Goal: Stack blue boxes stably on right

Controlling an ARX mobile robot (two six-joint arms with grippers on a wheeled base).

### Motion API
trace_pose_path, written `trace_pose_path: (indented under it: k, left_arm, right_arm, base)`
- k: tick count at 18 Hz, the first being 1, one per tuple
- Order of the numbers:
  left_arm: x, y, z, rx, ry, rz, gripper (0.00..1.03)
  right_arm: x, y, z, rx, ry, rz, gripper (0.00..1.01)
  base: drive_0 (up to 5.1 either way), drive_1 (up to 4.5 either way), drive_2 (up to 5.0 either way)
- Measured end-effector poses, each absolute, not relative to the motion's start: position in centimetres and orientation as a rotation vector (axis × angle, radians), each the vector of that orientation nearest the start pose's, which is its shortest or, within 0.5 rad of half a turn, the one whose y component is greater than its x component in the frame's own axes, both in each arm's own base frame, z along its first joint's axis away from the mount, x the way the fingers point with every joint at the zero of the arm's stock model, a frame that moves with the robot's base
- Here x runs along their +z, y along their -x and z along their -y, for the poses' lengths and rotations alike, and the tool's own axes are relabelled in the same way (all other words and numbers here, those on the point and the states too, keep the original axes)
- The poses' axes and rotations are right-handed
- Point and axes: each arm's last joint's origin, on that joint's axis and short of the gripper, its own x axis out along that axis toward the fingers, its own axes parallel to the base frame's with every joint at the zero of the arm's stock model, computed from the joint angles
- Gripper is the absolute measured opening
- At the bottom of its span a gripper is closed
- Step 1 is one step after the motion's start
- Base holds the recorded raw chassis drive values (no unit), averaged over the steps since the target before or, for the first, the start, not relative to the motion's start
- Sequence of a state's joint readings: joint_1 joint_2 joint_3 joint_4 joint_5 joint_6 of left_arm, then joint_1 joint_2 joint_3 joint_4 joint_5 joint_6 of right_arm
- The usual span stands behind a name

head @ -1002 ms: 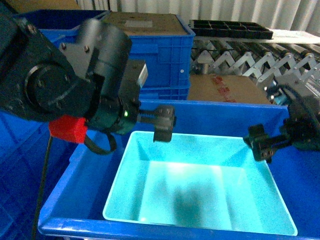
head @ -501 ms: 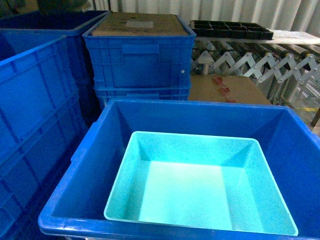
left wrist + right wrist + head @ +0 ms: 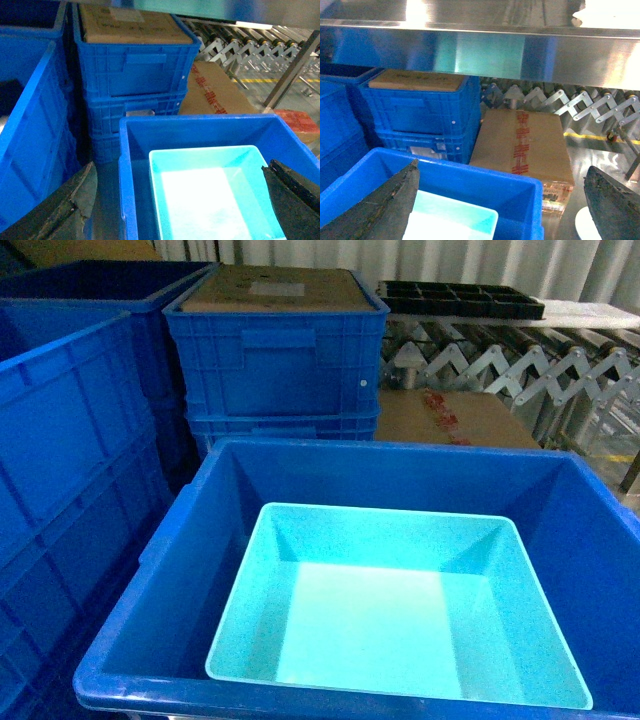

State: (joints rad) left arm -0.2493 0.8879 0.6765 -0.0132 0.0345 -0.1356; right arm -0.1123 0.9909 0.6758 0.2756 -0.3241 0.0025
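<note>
In the head view, a light turquoise, smooth-walled rectangular plastic tub (image 3: 400, 615) with sloped sides is seen in the lower centre of the frame, seated inside a large dark-blue plastic crate (image 3: 190, 570) whose walls surround it on all sides. Two stacked dark-blue ribbed crates (image 3: 280, 360) are placed in the upper centre, the top one filled by a brown cardboard sheet (image 3: 275, 285). A tall dark-blue crate wall (image 3: 60, 440) occupies the left edge. A brown cardboard carton sealed with red tape (image 3: 450, 420) is found at centre right, before a grey expanding roller conveyor (image 3: 500, 360) bearing a black compartment tray (image 3: 460, 298). No gripper is shown in this view.

In the left wrist view, the turquoise tub (image 3: 210, 195) is seen at lower centre inside the large crate (image 3: 200, 127). The left gripper (image 3: 180, 220) is held apart from it, its dark fingers (image 3: 65, 210) spread wide at the bottom corners, nothing between them.

In the right wrist view, only a corner of the tub (image 3: 455, 220) is shown at the bottom, inside the crate (image 3: 485, 187). The right gripper (image 3: 500, 215) is likewise released, its fingers (image 3: 390, 205) wide apart and empty. A shiny metal beam (image 3: 480, 50) spans the top of the frame.
</note>
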Motion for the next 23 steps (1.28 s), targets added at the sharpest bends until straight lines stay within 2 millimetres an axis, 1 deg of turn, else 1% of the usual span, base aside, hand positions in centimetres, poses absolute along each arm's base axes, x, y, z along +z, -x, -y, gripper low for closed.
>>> trace_pose_path:
  k: [2,3,4,6,8,9,10,11,12,14,15,16,17,18,20,23]
  left_arm:
    - [28.6,-16.0,4.4,-0.238,0.154,-0.272,0.98]
    - [28.8,-15.1,4.1,-0.216,0.172,-0.245,0.98]
    - [29.2,-14.8,3.5,-0.17,0.183,-0.189,0.98]
    - [29.3,-14.9,3.0,-0.127,0.193,-0.165,0.98]
    - [29.1,-15.0,3.1,-0.125,0.197,-0.177,0.98]
    - [28.9,-15.0,3.2,-0.092,0.17,-0.075,0.92]
    - [27.8,-14.4,2.6,-0.03,0.112,0.005,0.79]
    - [26.1,-13.9,2.1,0.001,0.065,0.009,0.67]
    - [24.8,-13.7,1.7,0.013,0.042,0.004,0.54]
    - [22.8,-13.1,1.3,0.0,0.017,-0.007,0.28]
    - [21.9,-12.8,1.0,0.0,0.017,-0.01,0.16]
    - [21.4,-12.5,0.3,-0.004,0.017,-0.003,0.03]
    - [21.0,-12.4,-0.1,0.024,0.017,0.003,0.02]
    - [20.4,-12.1,-0.1,0.008,0.017,0.004,0.02]
    - [19.3,-11.8,0.0,-0.003,0.016,-0.006,0.02]
    - [18.4,-11.3,0.0,-0.002,0.016,-0.002,0.02]
  right_arm:
    - [29.9,-18.4,1.2,0.199,-0.025,-0.063,0.98]
    - [29.8,-17.1,1.0,0.177,-0.024,-0.064,0.98]
    - [29.7,-16.2,0.5,0.174,-0.015,-0.051,0.98]
    - [29.2,-16.1,-0.1,0.185,-0.011,-0.087,0.98]
    - [29.0,-16.3,-0.1,0.158,-0.008,-0.077,0.96]
    - [28.6,-15.8,-0.1,0.055,0.001,0.015,0.84]
    - [27.2,-15.1,0.0,0.013,0.0,0.031,0.71]
    - [25.5,-14.8,0.0,0.002,0.0,0.012,0.58]
    - [24.2,-14.5,0.0,0.003,0.0,-0.004,0.45]
    - [22.5,-13.8,0.0,0.003,0.0,-0.008,0.21]
    - [21.8,-13.4,0.0,0.003,0.0,0.001,0.07]
    - [21.3,-13.1,0.0,0.002,-0.001,0.003,0.02]
    - [20.7,-12.9,0.0,0.002,0.0,0.001,0.02]
    - [20.0,-12.6,0.0,0.002,0.0,-0.006,0.02]
    - [19.3,-12.1,0.0,0.002,0.0,0.004,0.02]
    - [18.2,-11.6,0.0,0.002,0.0,-0.006,0.02]
  base:
    - [0.0,0.0,0.0]
    - [0.0,0.0,0.0]
    - [0.0,0.0,0.0]
    - [0.0,0.0,0.0]
    - [0.0,0.0,0.0]
    - [0.0,0.0,0.0]
    - [0.0,0.0,0.0]
    - [0.0,0.0,0.0]
    - [0.0,0.0,0.0]
    - [0.0,0.0,0.0]
    - [0.0,0.0,0.0]
    - [0.0,0.0,0.0]
    - [0.0,0.0,0.0]
    - [0.0,0.0,0.0]
    - [0.0,0.0,0.0]
    - [0.0,0.0,0.0]
